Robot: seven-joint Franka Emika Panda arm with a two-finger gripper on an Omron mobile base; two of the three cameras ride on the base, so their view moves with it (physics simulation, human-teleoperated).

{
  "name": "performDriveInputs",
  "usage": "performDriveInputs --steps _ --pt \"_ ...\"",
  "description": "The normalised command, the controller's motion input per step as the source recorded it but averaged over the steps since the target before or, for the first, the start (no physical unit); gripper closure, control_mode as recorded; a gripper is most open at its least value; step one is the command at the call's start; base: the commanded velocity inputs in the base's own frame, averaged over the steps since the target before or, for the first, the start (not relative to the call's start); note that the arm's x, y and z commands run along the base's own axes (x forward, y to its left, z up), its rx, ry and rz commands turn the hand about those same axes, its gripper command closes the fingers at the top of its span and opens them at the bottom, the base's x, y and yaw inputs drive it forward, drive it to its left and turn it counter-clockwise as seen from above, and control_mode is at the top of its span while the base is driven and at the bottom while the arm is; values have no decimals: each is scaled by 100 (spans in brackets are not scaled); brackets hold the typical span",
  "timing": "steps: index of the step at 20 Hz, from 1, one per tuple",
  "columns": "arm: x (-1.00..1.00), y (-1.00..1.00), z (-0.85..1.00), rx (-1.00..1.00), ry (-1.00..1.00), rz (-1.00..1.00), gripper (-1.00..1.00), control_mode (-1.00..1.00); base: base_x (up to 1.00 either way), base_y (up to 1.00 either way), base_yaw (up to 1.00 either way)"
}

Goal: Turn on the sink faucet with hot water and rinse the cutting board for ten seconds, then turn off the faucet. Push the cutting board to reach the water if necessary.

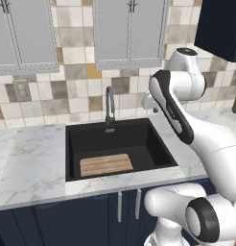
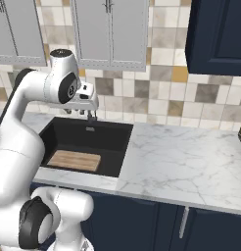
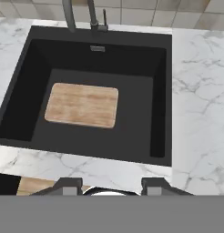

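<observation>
Left base view: sink (image 1: 156, 154) was the landmark. Cutting board (image 1: 106, 164) lay flat on the basin floor, at the front-left part, its near edge cut off by the sink's front rim. Faucet (image 1: 110, 104) stood at the middle of the back rim, spout curving forward; lever too small to make out. The arm rose from lower right, elbow bent high right of the sink, forearm reaching back toward the wall. Its hand sat just right of the faucet, above the back-right corner, mostly hidden by the forearm.

Right base view: gripper (image 2: 90, 116) hung above the sink's (image 2: 123, 147) back rim, pointing down, wrist level. It covered most of the faucet; only a sliver showed under the fingers. Board (image 2: 74, 160) was in the front-left part of the basin. Counter (image 2: 191, 162) stretched off right of the sink.

Hand view: looked down into the sink (image 3: 160, 91). Board (image 3: 82, 104) was left of centre on the floor, slightly skewed. Faucet (image 3: 92, 18) was cropped at the top edge, base on the back rim. Fingertips (image 3: 68, 185) barely showed at the bottom; jaws were open with nothing held.
</observation>
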Motion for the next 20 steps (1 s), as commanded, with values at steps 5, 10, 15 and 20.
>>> performDriveInputs --steps 5,10,15,20 --pt "8 0 -25 0 -11 0 -100 -100 0 0 0" --pt "9 -2 -56 0 -33 0 -100 -100 0 0 0" --pt "3 -7 -31 4 -47 5 -100 -100 0 0 0" --pt "9 -16 -15 8 -45 5 -100 -100 0 0 0"
